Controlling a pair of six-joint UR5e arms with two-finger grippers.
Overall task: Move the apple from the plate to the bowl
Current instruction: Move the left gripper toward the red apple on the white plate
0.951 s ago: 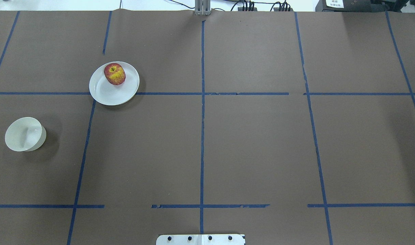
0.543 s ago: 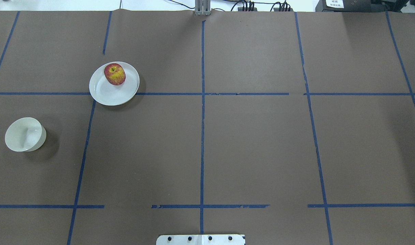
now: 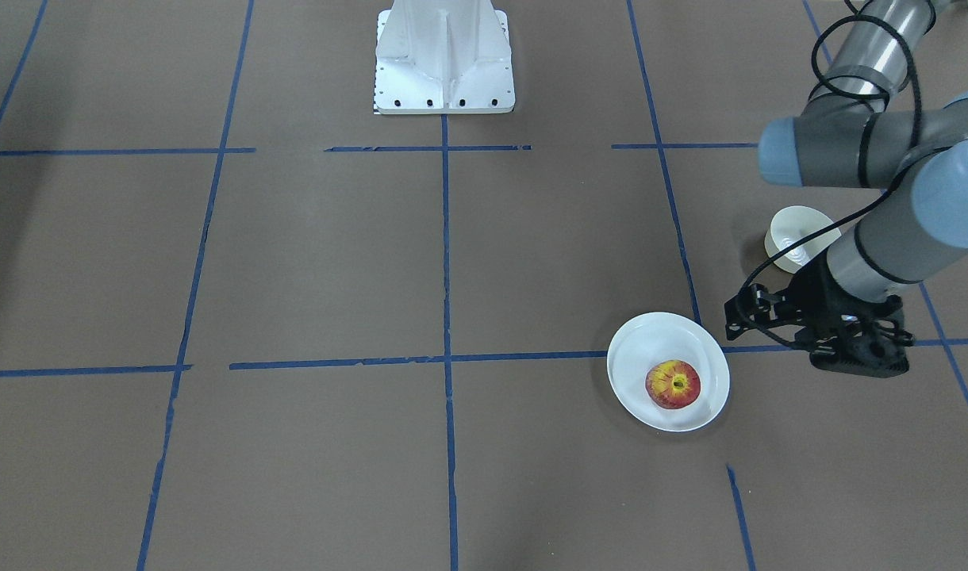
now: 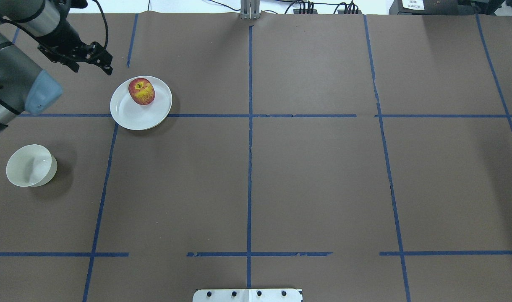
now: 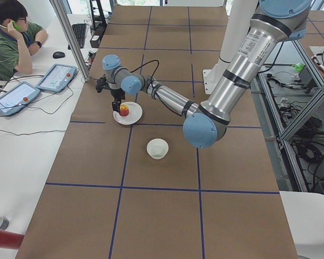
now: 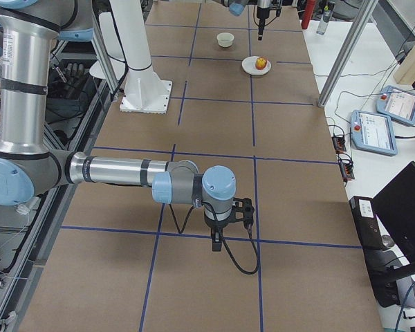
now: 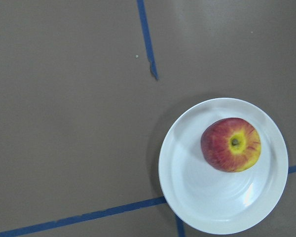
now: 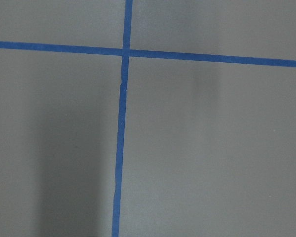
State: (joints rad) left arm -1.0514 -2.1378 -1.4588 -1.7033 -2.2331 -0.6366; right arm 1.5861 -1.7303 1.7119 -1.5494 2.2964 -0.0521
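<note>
Brown taped table, apple on plate

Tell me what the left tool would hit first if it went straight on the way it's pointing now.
The left tool would likely meet bare table just beside the plate, not the apple; depth is unclear.

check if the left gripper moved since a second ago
Yes. It was out of the overhead view then; now the left gripper has come in at the top left, just up-left of the plate.
</note>
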